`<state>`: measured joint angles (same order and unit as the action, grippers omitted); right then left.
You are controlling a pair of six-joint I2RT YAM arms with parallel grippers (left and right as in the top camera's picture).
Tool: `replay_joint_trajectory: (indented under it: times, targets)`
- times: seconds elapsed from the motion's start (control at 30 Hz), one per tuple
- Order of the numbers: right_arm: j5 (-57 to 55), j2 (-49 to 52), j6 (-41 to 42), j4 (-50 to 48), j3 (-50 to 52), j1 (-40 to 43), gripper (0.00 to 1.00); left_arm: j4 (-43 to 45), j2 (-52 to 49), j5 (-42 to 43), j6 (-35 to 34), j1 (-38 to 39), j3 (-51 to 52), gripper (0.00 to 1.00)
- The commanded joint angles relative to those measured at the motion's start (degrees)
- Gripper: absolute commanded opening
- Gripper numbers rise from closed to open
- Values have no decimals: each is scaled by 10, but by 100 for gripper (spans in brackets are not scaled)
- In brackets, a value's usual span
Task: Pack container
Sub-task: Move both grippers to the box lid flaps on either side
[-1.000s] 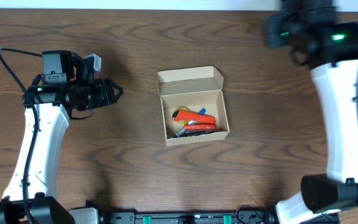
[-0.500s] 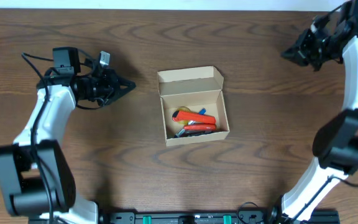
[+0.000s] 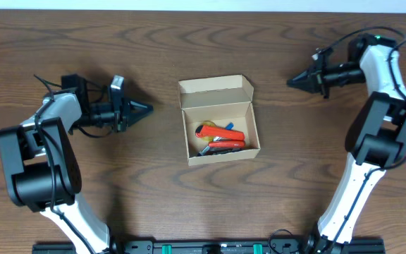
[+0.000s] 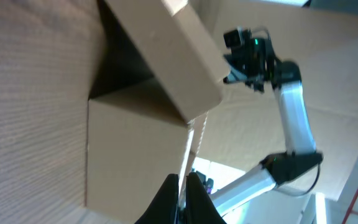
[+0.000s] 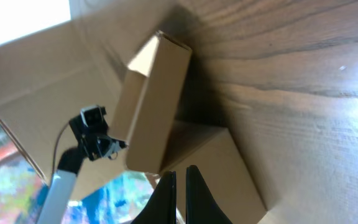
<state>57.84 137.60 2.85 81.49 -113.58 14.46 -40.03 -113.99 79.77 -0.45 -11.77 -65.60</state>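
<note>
Currently left claw (image 3: 146,109) and right claw (image 3: 292,82) clenched, flanking open container (image 3: 215,90), well apart.

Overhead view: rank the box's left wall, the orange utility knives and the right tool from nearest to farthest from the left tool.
From the left tool:
1. box's left wall, the side facing that tool's tip.
2. orange utility knives, inside the box, toward its near end.
3. right tool, beyond the box, on the table's right side.
</note>
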Motion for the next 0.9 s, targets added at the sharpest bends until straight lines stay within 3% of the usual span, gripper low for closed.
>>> replay_joint_trajectory:
  times: [0.0, 0.13, 0.43, 0.87]
  targets:
    - [26, 17, -87, 5, 13, -23, 2, -33, -15, 20, 141, 2, 13, 5]
    - [32, 17, -92, -33, 64, -49, 1, -66, -17, 23, 224, 2, 29, 6]
    - [97, 17, -89, -139, 185, -74, 1, -64, -17, -9, 236, 3, 44, 6]
    - [97, 17, -75, -169, 196, -93, 1, 63, -19, -22, 106, 25, 44, 5]
